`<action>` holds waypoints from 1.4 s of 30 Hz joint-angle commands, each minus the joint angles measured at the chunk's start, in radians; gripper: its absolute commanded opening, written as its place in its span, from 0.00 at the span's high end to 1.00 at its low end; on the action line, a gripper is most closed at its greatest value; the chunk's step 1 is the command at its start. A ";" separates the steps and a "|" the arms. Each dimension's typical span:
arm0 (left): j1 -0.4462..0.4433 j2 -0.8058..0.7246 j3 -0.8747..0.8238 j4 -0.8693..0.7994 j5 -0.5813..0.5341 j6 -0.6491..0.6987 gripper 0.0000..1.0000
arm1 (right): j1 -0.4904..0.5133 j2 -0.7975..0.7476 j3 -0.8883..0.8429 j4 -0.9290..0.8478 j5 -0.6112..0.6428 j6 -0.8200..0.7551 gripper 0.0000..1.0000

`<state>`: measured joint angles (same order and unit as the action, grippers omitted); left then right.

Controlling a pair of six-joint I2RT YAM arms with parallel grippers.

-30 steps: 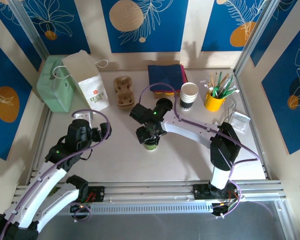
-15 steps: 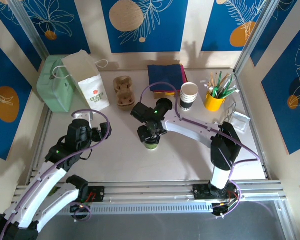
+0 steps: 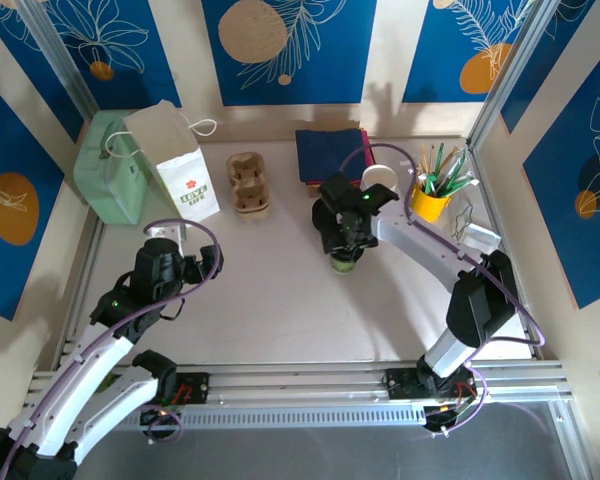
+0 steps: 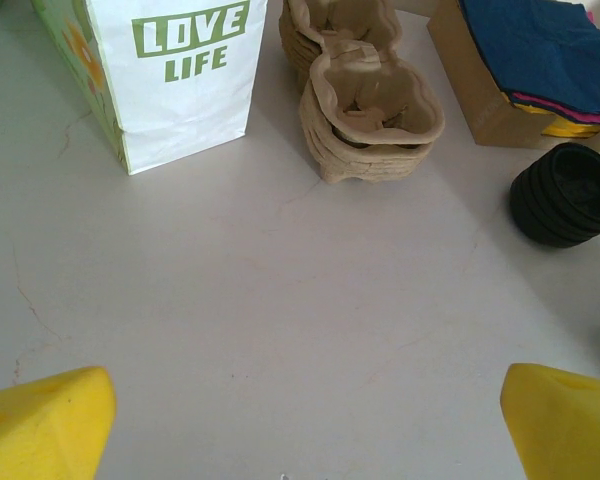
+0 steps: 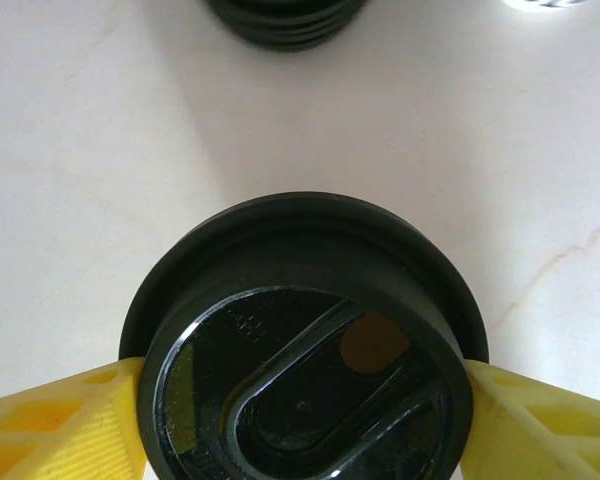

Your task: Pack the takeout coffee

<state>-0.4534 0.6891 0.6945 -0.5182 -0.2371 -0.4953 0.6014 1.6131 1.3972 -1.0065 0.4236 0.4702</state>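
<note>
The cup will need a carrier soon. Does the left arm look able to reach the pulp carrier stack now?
Probably yes: the open left gripper faces the carrier stack across bare table; the white bag and black lids stand off to either side.

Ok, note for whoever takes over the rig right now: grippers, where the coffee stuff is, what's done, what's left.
Left gripper: open, over bare table near the white paper bag.
Right gripper: shut on the olive-green paper cup with round black plastic lid, mid-table.
Done: cup gripped.
To do: pack it, probably into the bag or the brown pulp cup carrier; neither holds it yet.
</note>
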 commanded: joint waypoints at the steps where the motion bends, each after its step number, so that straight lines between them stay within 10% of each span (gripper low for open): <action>1: 0.010 -0.012 0.030 -0.026 -0.006 0.020 0.01 | -0.065 -0.028 -0.010 -0.003 0.012 -0.037 0.28; 42: 0.010 -0.054 0.045 -0.080 -0.037 0.040 0.01 | -0.556 0.063 0.034 0.085 -0.084 -0.139 0.27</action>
<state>-0.4534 0.6407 0.7097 -0.5877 -0.2554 -0.4698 0.0540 1.6596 1.4075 -0.9279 0.3710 0.3401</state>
